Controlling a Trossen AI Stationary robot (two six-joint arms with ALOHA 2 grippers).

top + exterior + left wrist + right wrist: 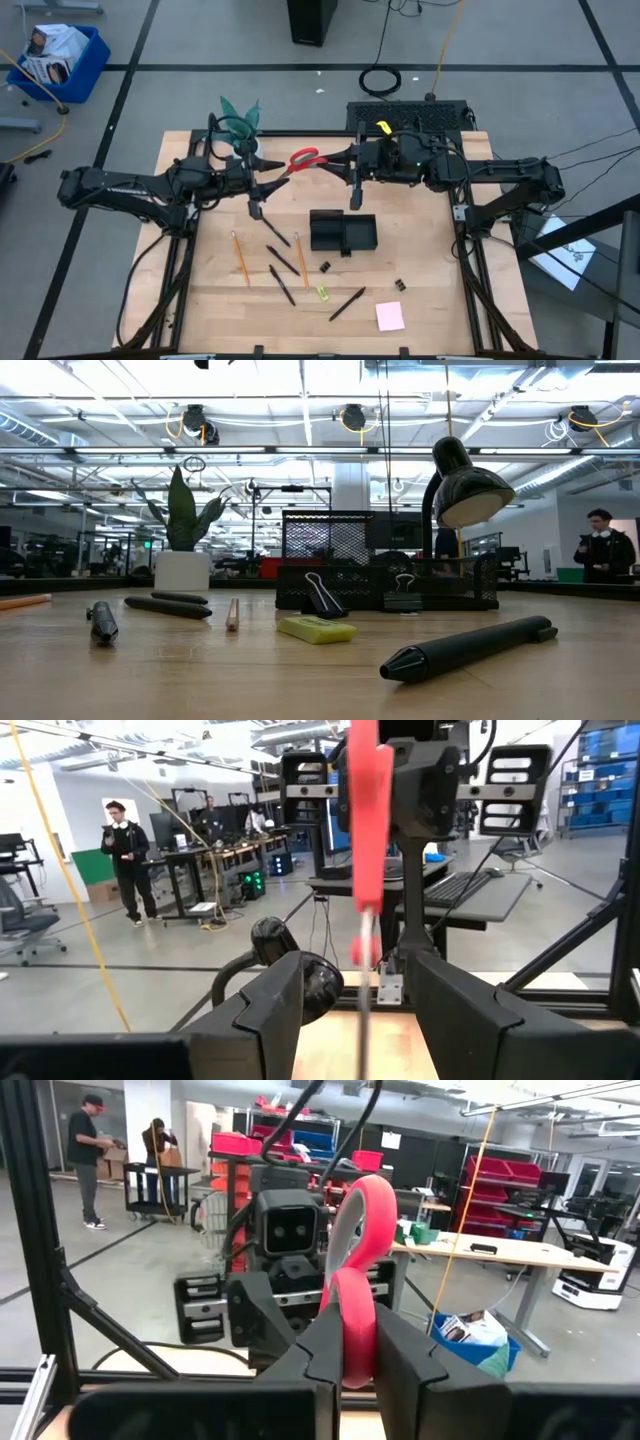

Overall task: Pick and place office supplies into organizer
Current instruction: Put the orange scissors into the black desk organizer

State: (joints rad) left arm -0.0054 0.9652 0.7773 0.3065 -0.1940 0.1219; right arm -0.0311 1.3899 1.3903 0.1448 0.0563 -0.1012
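Scissors red-handled, held in the air above the upper middle of the tabletop, between both arms. Right tool clenched on the red handle loop; in the right wrist view the loop sits squeezed between its fingers. Left tool is at the blade end, fingers spread apart with the thin blade running down the gap between them; contact with the blade cannot be told. In the left wrist view the red handle stands upright, the right arm's tool behind it.

Organizer black, low, centre of the high view, just below the scissors. Left of it, two orange pencils and several black pens lie loose. Small black clip below the organizer, yellow-green piece under that, another pen to its right, second clip farther right, pink sticky pad at lower right.

Plant in white pot at the upper left edge of the tabletop. Low view: pen lower right foreground, yellow-green piece centre, clip in front of the organizer, plant left.
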